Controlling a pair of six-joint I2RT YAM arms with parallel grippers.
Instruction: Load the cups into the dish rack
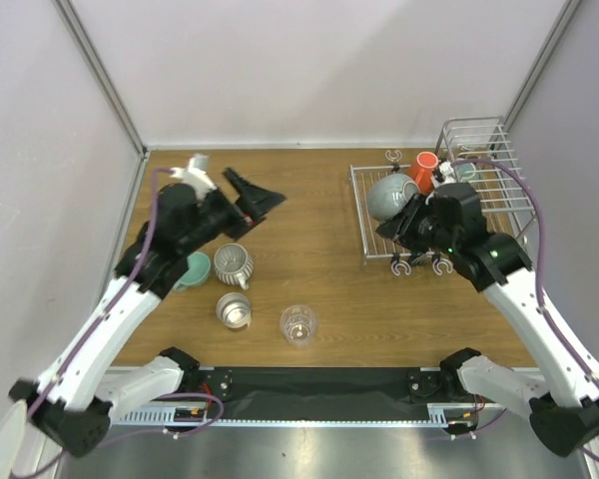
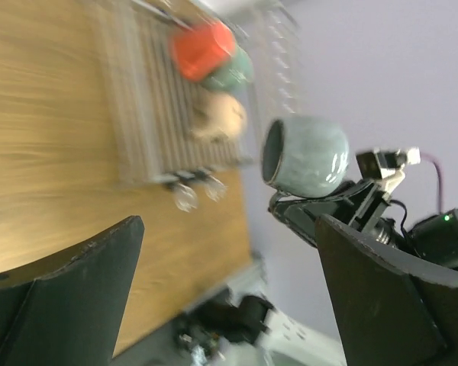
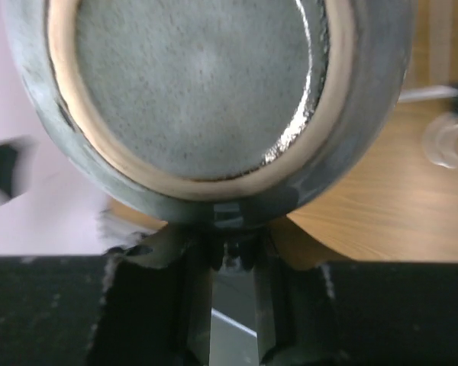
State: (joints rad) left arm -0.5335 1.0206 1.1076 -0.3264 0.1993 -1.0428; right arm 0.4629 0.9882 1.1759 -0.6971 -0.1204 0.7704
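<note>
1. One grey-blue mug is clamped in the right pincer. It is turned on its side and appears lifted clear of the wires, with the flat tray of the dish rack directly beneath that pincer.
2. In the right wrist view the fingers are seen drawn close together on a narrow part at the mug's edge. Whether that part is a handle or the wall cannot be told.
3. The left pincer is spread wide and nothing is held in it.
4. Behind the left pincer, toward its own arm's base, a ribbed whitish cup, a steel cup and a clear glass are stood. A teal mug is half hidden under that arm.
5. Just beyond the right pincer, an orange mug is already lodged in the rack. A beige mug is seen beside it from the left wrist.
6. The held mug is judged stiff, fairly heavy, slick with glaze and liable to chip on wire. With so narrow a pinch it may swing, so a soft set-down is called for.
7. The glass is judged the most fragile and the steel cup light and slippery. Each is best taken across the rim wall.
8. The surface is flat wood-grain board, and it is enclosed by pale walls on three sides.
</note>
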